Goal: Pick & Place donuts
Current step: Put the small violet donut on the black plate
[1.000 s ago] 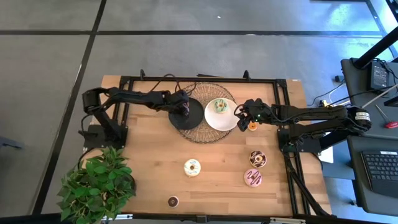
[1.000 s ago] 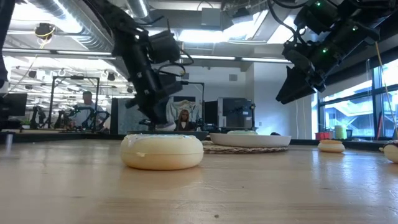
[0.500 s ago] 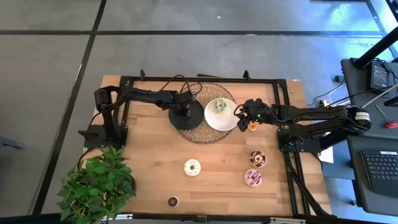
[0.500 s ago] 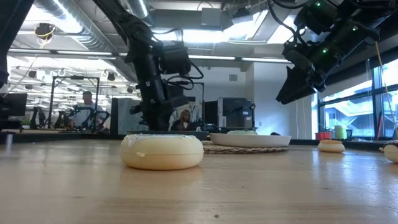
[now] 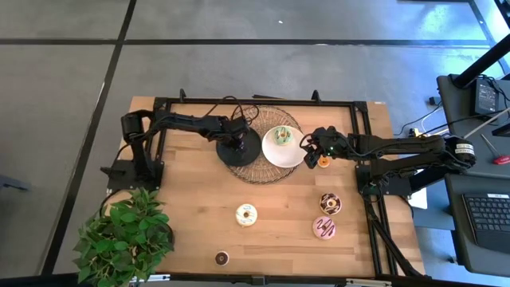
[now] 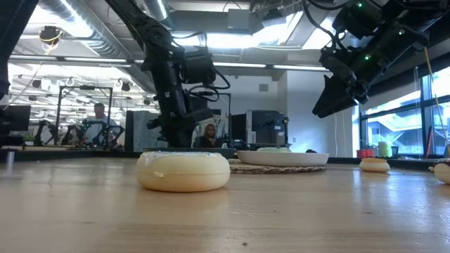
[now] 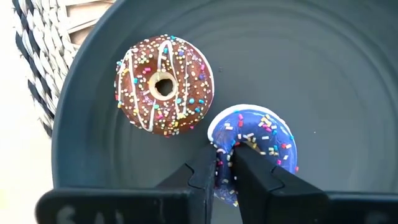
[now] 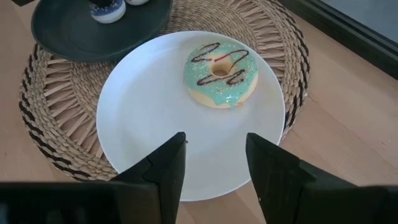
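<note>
My left gripper stands low over the round black plate and is shut on the mini purple donut. A mini brown sprinkled donut lies flat on that plate beside it. My right gripper hangs open above the near right rim of the white plate, where the green donut lies flat. The mini orange donut sits on the table beside the right gripper. The cream, chocolate-sprinkled and pink-striped donuts lie on the wood. My left gripper holds the purple donut by one side of its ring, pinched between the two fingers. One finger seems to reach into the hole and the other stays outside. The fingers come from above, and the donut is down on the black plate.
Both plates rest on a round woven mat at the table's far middle. Another small brown donut lies near the near edge, and a potted plant fills the near left corner. A black frame rims the table.
My left gripper has come down onto the black plate with the purple donut in its fingers and shifted slightly toward the near edge. It has held still for the last half second. The right arm has not moved.
</note>
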You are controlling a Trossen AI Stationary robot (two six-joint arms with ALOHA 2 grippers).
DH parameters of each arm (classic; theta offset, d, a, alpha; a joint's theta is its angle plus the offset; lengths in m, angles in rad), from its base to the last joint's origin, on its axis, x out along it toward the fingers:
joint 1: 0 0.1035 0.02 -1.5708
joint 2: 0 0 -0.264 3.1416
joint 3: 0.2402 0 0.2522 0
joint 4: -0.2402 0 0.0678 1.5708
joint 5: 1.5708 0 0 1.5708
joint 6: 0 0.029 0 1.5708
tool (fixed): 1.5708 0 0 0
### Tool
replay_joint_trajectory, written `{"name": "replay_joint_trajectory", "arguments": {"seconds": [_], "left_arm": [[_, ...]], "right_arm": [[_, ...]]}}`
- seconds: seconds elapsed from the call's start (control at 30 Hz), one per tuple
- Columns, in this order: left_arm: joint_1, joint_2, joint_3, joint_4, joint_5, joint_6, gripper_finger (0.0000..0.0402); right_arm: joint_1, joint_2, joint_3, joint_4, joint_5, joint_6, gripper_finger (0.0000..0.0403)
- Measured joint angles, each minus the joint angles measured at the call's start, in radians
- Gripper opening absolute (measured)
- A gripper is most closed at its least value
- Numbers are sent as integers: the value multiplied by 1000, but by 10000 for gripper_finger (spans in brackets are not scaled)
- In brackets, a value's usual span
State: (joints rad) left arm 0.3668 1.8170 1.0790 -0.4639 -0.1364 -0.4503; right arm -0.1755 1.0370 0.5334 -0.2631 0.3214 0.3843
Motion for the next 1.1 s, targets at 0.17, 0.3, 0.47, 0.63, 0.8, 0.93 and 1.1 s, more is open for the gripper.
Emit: {"name": "replay_joint_trajectory", "arguments": {"seconds": [0.17, 0.3, 0.47, 0.63, 0.8, 0.93, 1.1], "left_arm": [[0, -3, 0, -2, 0, 0, 68], [0, -3, 0, -3, 0, 0, 89], [2, -3, -1, -3, 0, 0, 112], [3, -4, -1, -4, 4, 0, 124], [3, -28, -1, -6, 20, 0, 124], [5, -63, -1, -4, 26, 0, 123], [5, -77, -1, -6, 48, 0, 125]], "right_arm": [[0, 0, 0, 0, 0, 0, 170], [0, 0, 0, 0, 0, 0, 170], [0, 0, 0, 0, 0, 0, 170], [0, 0, 0, 0, 0, 0, 170], [0, 0, 0, 0, 0, 0, 170], [0, 0, 0, 0, 0, 0, 170], [0, 0, 0, 15, 0, 2, 170]]}}
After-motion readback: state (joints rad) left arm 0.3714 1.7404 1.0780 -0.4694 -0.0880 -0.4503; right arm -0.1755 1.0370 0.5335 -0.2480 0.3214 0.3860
